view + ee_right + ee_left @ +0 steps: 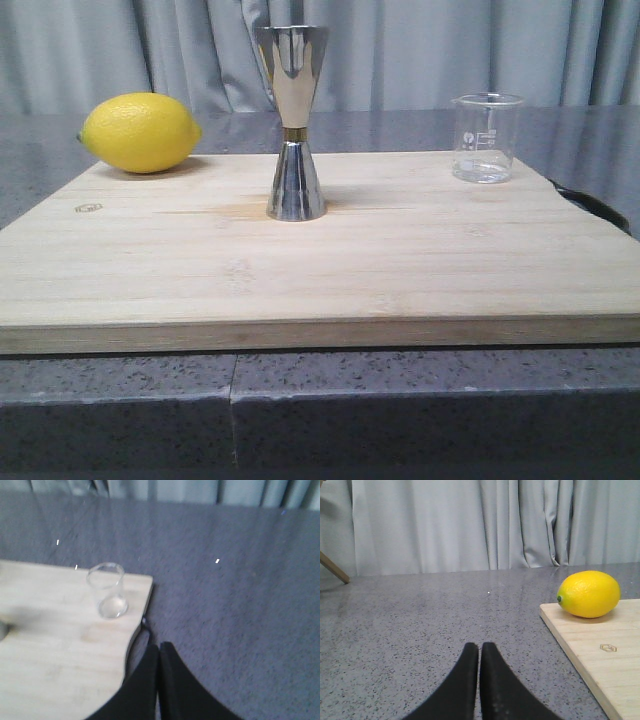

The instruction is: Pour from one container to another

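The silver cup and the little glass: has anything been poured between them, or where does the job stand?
Both stand upright and apart on the wooden board: the metal jigger mid-board, the glass beaker near the far right corner. The beaker looks nearly empty; the jigger's contents are hidden. Both grippers, left gripper and right gripper, are shut and holding nothing. This fits containers awaiting a pour or set back down afterwards.

The glass beaker (486, 137) at the board's far right corner carries faint white printing on its wall: a small emblem with short graduation lines beside it, but the marks are too small and pale to read as words or numbers. The wooden cutting board (300, 270) bears a small hexagonal logo (88, 208) burned in near its left edge, seen also in the left wrist view (608, 648); it holds no legible letters.
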You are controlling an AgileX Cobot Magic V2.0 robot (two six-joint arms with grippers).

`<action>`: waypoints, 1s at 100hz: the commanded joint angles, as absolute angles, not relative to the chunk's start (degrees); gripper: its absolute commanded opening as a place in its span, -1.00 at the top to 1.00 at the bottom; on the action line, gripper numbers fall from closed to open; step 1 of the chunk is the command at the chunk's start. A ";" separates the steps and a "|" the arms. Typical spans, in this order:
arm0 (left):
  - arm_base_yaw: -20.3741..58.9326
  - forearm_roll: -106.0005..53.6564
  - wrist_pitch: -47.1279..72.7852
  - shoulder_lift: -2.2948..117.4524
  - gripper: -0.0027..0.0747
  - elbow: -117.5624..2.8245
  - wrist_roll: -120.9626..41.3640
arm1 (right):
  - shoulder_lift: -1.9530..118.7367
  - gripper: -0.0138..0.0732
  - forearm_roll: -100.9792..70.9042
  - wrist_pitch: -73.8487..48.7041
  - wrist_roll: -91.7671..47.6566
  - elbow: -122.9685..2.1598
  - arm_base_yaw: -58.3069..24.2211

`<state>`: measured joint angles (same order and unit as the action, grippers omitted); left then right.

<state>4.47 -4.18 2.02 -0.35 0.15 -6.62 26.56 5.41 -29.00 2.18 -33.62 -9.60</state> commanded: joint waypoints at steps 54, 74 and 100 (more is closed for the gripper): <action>4.31 -4.75 -2.74 -1.75 0.98 0.48 -6.68 | -1.88 0.85 2.24 6.17 2.06 2.54 2.09; 4.31 -4.75 -2.74 -1.75 0.98 0.48 -6.68 | -1.78 0.85 2.13 5.28 2.06 2.42 2.09; 4.31 -4.75 -2.74 -1.75 0.98 0.48 -6.68 | -1.78 0.85 2.13 4.97 2.06 2.42 2.09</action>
<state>4.47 -4.18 1.87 -0.35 0.15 -6.62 -0.44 2.19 0.00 2.18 1.54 1.67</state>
